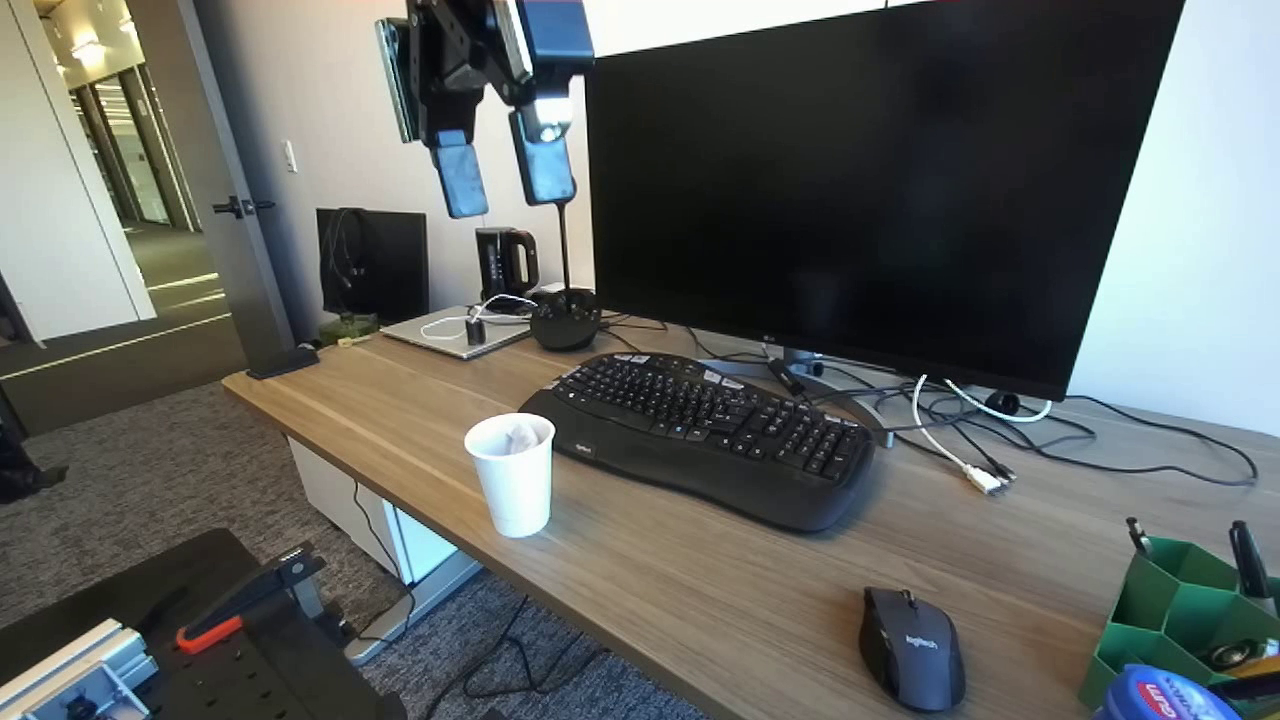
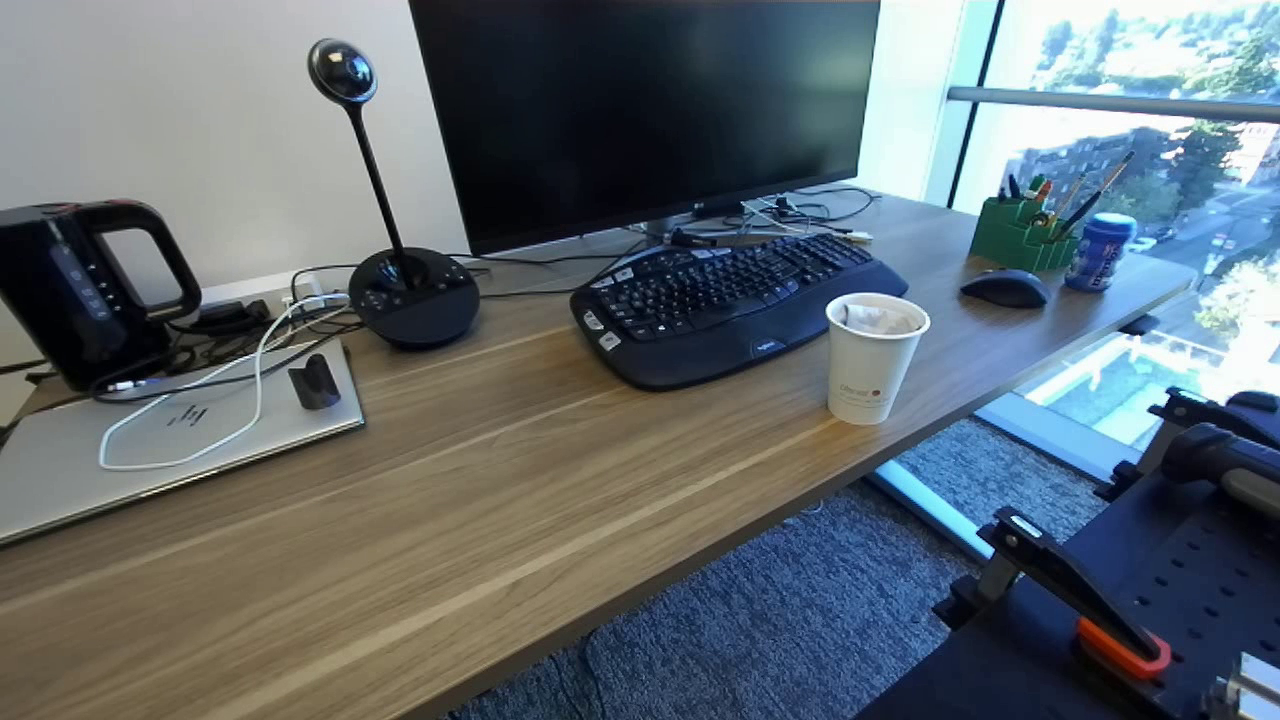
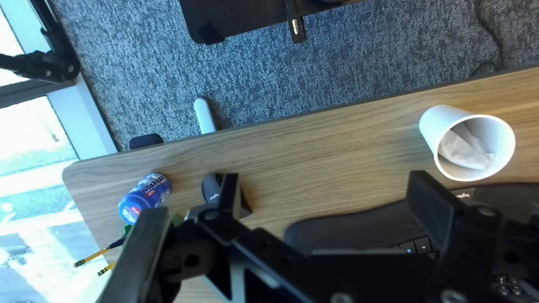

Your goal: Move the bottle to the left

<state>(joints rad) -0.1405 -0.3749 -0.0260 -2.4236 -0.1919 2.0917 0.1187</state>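
Hand (image 1: pixel 507 200) spread, perhaps fully, apart from bottle (image 2: pixel 1100 252)

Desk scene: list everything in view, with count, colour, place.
desk: 1, brown, along wall
bottle: 1, blue, near desk end
pen holder: 1, green, by bottle
pens: several, mixed, in pen holder
mouse: 1, dark, near bottle
monitor: 1, black, at desk back
keyboard: 1, black, before monitor
cup: 1, white, before keyboard
laptop: 1, silver, on desk
kettle: 1, black, by laptop
webcam: 1, black, by monitor
cables: many, black and white, behind keyboard
door: 1, grey, beyond desk
panel: 1, black, near door
carpet: 1, grey, under desk
window: at least 1, clear, past desk end
platform: 1, black, beside desk
clamp: at least 1, black-orange, on platform
gripper: 1, black, above desk, open
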